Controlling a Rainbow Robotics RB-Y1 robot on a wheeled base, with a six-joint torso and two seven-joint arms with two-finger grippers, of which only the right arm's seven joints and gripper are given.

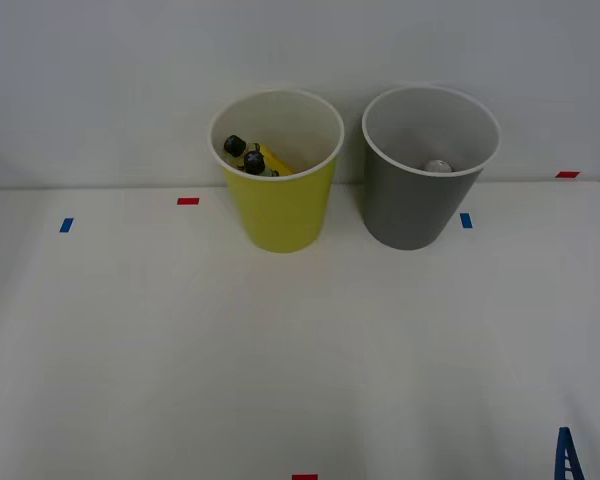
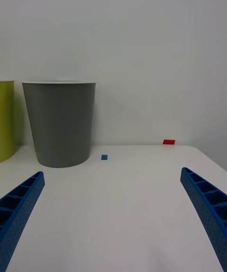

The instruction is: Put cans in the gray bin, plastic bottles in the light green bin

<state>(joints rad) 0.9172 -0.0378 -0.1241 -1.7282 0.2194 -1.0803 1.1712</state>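
Observation:
The light green bin (image 1: 280, 205) stands at the back of the white table, left of the gray bin (image 1: 417, 205). Inside the light green bin lie two black-capped plastic bottles (image 1: 252, 157), one with a yellow label. A can shows as a small silvery round top (image 1: 437, 166) at the bottom of the gray bin. My right gripper (image 2: 113, 220) is open with nothing between its blue ribbed fingers, low over the table and well in front of the gray bin (image 2: 59, 123). One fingertip (image 1: 567, 455) shows at the front right corner of the table.
Small red tape marks (image 1: 188, 201) and blue tape marks (image 1: 466, 220) dot the white table. A plain wall rises right behind the bins. The table's right edge (image 2: 213, 158) lies near the gripper.

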